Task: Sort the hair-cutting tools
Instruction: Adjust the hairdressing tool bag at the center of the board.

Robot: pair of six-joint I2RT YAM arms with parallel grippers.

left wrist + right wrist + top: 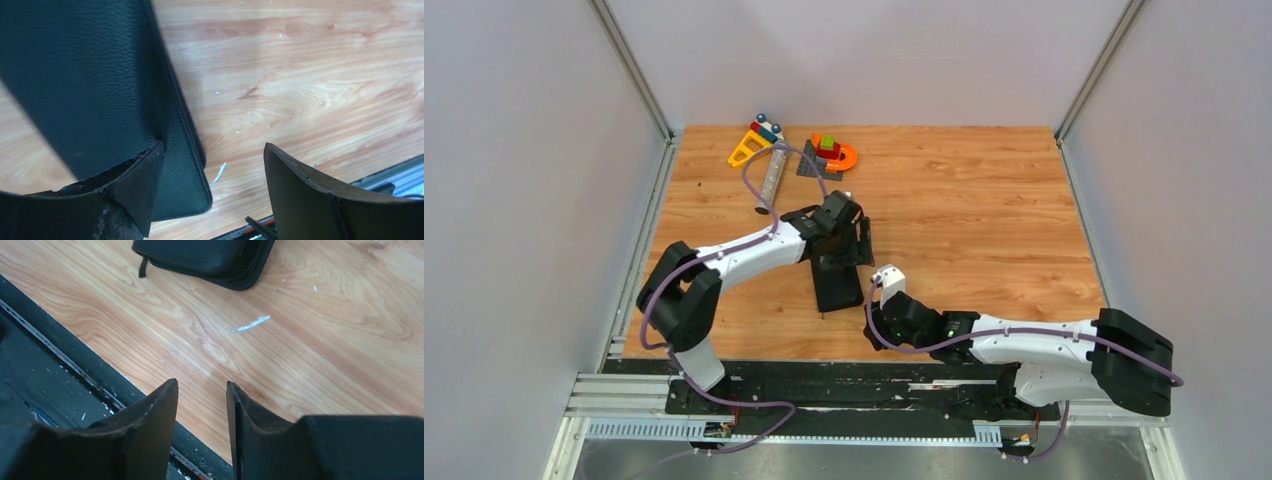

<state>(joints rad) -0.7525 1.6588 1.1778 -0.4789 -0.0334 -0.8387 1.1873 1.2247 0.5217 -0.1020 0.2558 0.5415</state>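
Landmark: a black zip case lies flat mid-bench, towards the near edge.
Hair-cutting tools: none shows in any view. They are probably inside the case, but the pictures cannot confirm it.
Left tool: released, with its jaws wide apart and nothing between them. It hangs over the far end of the case, one finger overlapping the case's edge and the other over bare bench.
Right tool: released, with a narrow gap and nothing in it. It sits low on the near-right side of the case, apart from it, over the wood just inside the black rail.
Case state: the zip pull hangs at a corner. Whether the zip is run fully round cannot be told.
Step in hand: by judgement, letting go of the case and drawing clear of it.
Doing it well: the left tool should lift straight up before it swings, so the overlapping finger does not drag the cover. The right tool should rise before it moves towards the case, so its fingertips do not scrape the wood.
Around: beyond the case, at the far edge, lie a grey cylinder, a yellow triangle toy and colourful blocks, all well apart from the case.
In the way: only the two arms themselves, which are close together beside the case. The toys do not block anything.
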